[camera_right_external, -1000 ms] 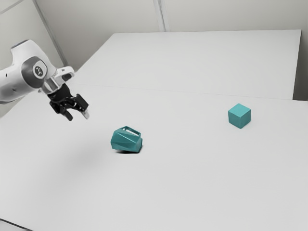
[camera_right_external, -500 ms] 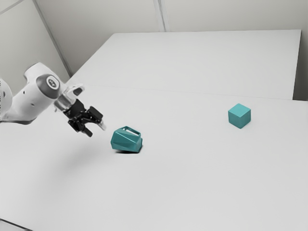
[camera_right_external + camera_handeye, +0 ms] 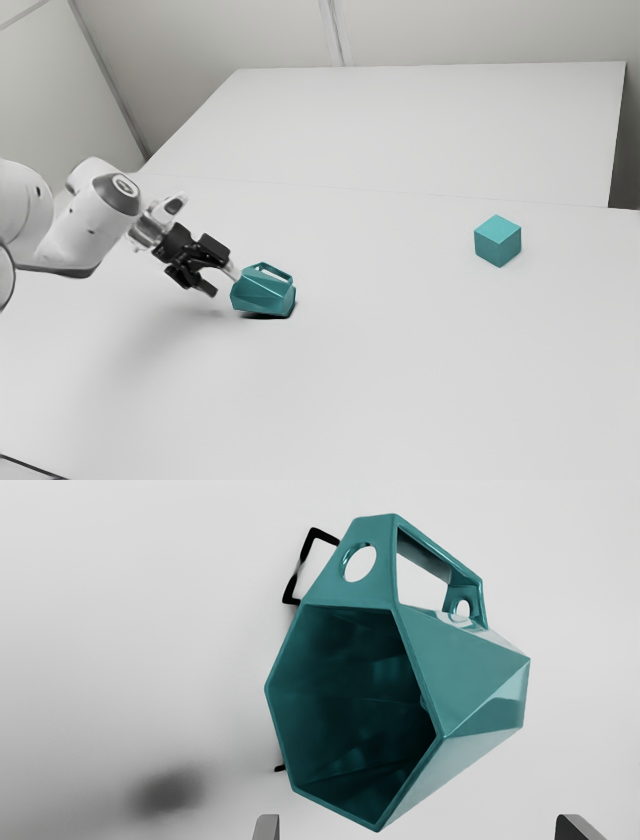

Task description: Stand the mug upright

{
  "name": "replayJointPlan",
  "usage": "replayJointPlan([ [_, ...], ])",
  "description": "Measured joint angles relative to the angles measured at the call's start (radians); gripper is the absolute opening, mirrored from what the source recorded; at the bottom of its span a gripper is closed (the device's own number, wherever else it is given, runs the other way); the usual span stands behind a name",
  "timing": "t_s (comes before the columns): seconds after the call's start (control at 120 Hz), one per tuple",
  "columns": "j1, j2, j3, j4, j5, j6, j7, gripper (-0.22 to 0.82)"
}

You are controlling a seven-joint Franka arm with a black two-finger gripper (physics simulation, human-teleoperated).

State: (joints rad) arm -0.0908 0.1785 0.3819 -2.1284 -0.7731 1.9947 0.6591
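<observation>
Both fingers of the gripper (image 3: 222,281) stand wide apart, released, as the white arm (image 3: 85,230) comes in from the exterior view's left, bends over and slants its hand down toward the exterior view's right. Near the fingertips, the mug (image 3: 262,292) lies on its side on the bench (image 3: 400,370), mouth facing the gripper, handle upward; a teal cube (image 3: 498,241) sits well apart, nearer the bench's far seam.

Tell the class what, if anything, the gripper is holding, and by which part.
Nothing is held: the gripper is open, and the teal mug lies on its side, its mouth facing the gripper.
</observation>
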Motion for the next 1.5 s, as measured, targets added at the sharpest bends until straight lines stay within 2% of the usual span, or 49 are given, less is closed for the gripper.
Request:
replayJointPlan([
  [0.292, 0.000, 0.082, 0.000, 0.069, -0.049, -0.014, 0.082, 0.60],
  [0.667, -0.015, 0.110, -0.001, 0.074, -0.129, -0.037, 0.148, 0.58],
  [0.758, -0.016, 0.109, -0.001, 0.071, -0.145, -0.041, 0.158, 0.50],
  [0.95, -0.017, 0.108, -0.001, 0.068, -0.173, -0.045, 0.175, 0.21],
  [1.117, -0.017, 0.107, -0.001, 0.062, -0.202, -0.052, 0.185, 0.02],
  [1.3, -0.019, 0.100, -0.002, 0.060, -0.227, -0.053, 0.191, -0.10],
  [1.5, -0.034, 0.095, -0.002, 0.059, -0.256, -0.051, 0.196, -0.14],
])
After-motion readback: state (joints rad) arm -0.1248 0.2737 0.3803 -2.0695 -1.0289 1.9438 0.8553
